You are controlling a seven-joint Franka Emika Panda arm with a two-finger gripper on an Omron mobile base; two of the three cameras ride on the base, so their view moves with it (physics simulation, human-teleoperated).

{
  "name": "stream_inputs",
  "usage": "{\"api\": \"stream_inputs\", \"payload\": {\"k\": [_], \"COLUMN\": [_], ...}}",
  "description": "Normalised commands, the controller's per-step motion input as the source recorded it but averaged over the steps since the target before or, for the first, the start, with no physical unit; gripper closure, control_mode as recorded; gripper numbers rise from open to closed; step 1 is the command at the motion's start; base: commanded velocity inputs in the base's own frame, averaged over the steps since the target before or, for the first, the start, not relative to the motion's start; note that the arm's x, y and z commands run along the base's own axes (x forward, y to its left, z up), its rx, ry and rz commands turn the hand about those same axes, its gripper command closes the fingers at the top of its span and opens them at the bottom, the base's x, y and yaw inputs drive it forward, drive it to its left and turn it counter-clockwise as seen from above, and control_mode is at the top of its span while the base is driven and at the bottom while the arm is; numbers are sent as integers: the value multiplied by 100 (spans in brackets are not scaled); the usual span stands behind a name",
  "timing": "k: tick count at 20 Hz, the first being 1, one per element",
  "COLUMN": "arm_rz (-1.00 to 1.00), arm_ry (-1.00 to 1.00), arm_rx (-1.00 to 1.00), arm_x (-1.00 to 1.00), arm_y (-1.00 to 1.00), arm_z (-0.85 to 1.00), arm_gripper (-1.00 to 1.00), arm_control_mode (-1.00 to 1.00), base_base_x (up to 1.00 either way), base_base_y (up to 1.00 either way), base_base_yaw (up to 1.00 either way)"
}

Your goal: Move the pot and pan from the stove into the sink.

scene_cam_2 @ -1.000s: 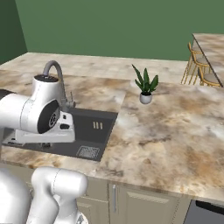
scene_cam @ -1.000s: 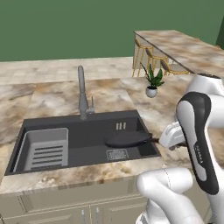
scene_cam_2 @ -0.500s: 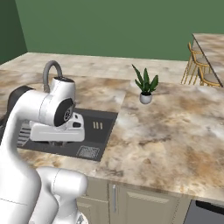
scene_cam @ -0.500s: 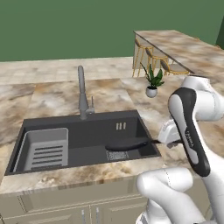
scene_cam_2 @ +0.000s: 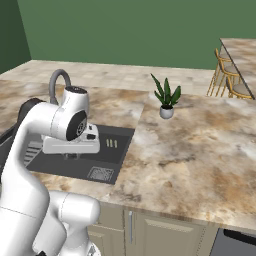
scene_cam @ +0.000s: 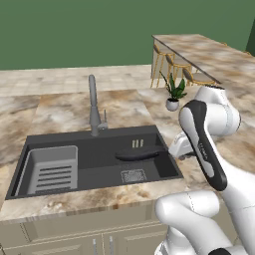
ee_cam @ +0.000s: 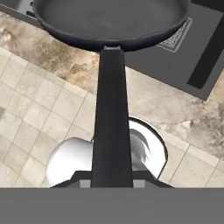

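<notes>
The black pan (scene_cam: pixel 139 155) hangs level over the right half of the dark sink (scene_cam: pixel 99 175), above the drain. Its long handle (ee_cam: pixel 111 122) runs back toward the sink's right rim into my gripper (scene_cam: pixel 174 150), which is shut on it. In the hand view the pan's bowl (ee_cam: pixel 109 19) lies ahead at the top, with the counter edge and the tiled floor below the handle. In the right base view my hand is in plain view but the pan is hidden. The pot and the stove are out of view.
A grey slotted rack (scene_cam: pixel 52 169) fills the sink's left end. The tall faucet (scene_cam: pixel 93 107) stands behind the basin. A small potted plant (scene_cam_2: pixel 166 99) sits on the marble counter (scene_cam_2: pixel 190 150) to the right. Bar stools (scene_cam: pixel 172 62) stand by a far counter.
My arm's upper links have swung in toward the sink. The pan has stayed over the sink's right half and shifted a little to the left.
</notes>
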Motion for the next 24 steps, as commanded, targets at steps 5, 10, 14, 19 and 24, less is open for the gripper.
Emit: {"api": "stream_inputs", "payload": {"k": [5, 10, 14, 19, 24], "arm_rz": [-5, -1, 0, 1, 2], "arm_ry": [-9, -1, 10, 9, 3], "arm_rx": [0, 0, -3, -3, -1], "arm_x": [32, 25, 18, 20, 30], "arm_y": [14, 3, 0, 0, 0], "arm_z": [-26, -32, -41, -31, -10], "arm_gripper": [100, 100, 100, 100, 100], "arm_control_mode": [-100, -100, -100, -100, -100], "base_base_x": [0, 0, 0, 0, 0], "base_base_y": [0, 0, 0, 0, 0], "base_base_yaw": [0, 0, 0, 0, 0]}}
